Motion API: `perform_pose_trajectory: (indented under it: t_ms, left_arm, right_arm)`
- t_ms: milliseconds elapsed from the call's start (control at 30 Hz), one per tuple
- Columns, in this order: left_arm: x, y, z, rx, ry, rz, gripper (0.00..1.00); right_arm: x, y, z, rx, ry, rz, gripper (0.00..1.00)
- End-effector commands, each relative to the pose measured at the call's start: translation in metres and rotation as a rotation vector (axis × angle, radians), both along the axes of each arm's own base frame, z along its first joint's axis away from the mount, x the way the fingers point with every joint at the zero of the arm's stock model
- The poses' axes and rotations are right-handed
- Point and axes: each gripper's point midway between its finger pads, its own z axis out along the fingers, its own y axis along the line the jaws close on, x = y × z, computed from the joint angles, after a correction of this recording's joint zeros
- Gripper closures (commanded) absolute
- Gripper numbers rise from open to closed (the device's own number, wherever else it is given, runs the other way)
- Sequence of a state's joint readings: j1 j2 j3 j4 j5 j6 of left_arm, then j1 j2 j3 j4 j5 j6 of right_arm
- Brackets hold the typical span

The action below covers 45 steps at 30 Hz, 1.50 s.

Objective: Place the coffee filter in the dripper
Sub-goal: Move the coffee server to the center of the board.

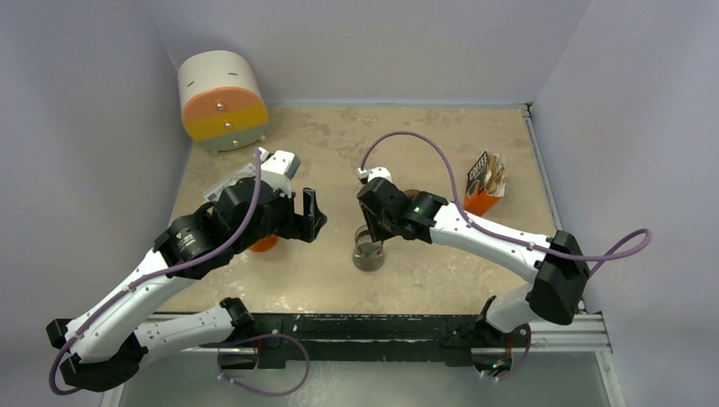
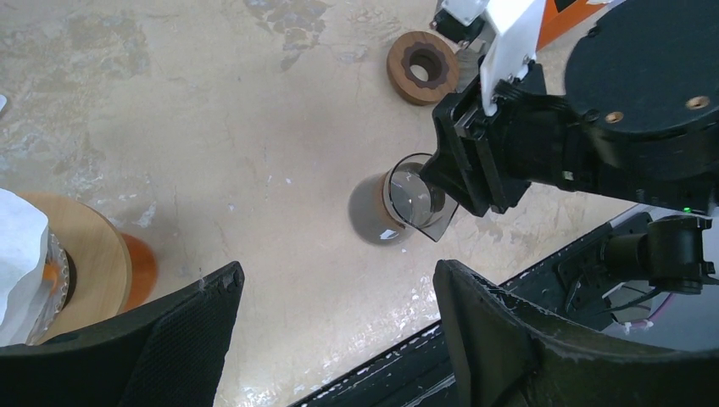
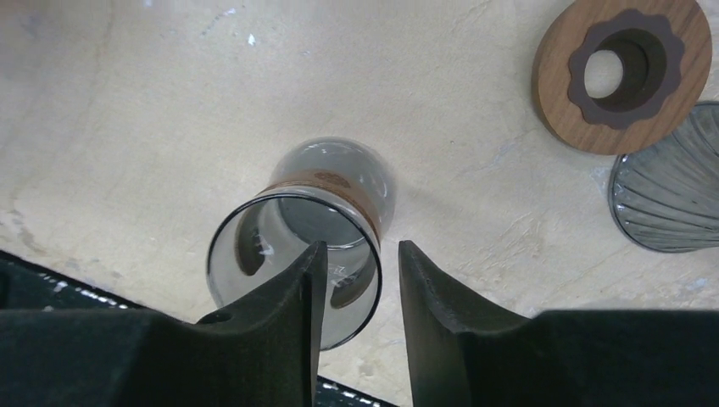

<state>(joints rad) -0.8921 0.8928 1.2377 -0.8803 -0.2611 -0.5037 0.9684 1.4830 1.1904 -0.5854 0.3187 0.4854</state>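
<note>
We find the filter at lower left, nearest the wide-spread left gripper. The right gripper, narrowly parted, straddles the glass rim. The dripper lies at its far right.

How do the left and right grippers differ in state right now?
The left gripper is spread wide; the right gripper shows a much narrower gap. The left gripper holds nothing, with bare table between its fingers; the right gripper straddles the rim of the glass carafe. Both are open and have black fingers.
</note>
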Motion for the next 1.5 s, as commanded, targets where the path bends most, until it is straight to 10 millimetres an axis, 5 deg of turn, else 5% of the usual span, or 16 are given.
perform_pose_trajectory:
  t_ms: [0, 300, 500, 767, 1233, 1467]
  left_arm:
    - [0.005, 0.0, 0.01, -0.015, -0.038, 0.007, 0.19]
    - [0.005, 0.001, 0.01, -0.014, -0.04, 0.008, 0.19]
    - [0.004, 0.002, 0.009, -0.012, -0.039, 0.01, 0.19]
    - [0.003, 0.008, 0.01, -0.006, -0.042, 0.024, 0.19]
    - [-0.001, 0.017, 0.01, 0.012, -0.032, 0.04, 0.19]
    - [-0.002, 0.019, 0.009, 0.017, -0.028, 0.046, 0.19]
  right_arm:
    - [-0.005, 0.009, 0.049, 0.13, -0.03, 0.006, 0.58]
    - [0.003, -0.003, 0.1, 0.147, -0.124, -0.007, 0.47]
    - [0.024, -0.028, 0.101, 0.094, -0.127, -0.055, 0.45]
    - [0.058, -0.058, 0.071, 0.01, -0.07, -0.127, 0.45]
    - [0.11, -0.098, -0.017, -0.047, 0.119, -0.245, 0.45]
    - [0.129, -0.112, -0.041, -0.047, 0.174, -0.296, 0.43]
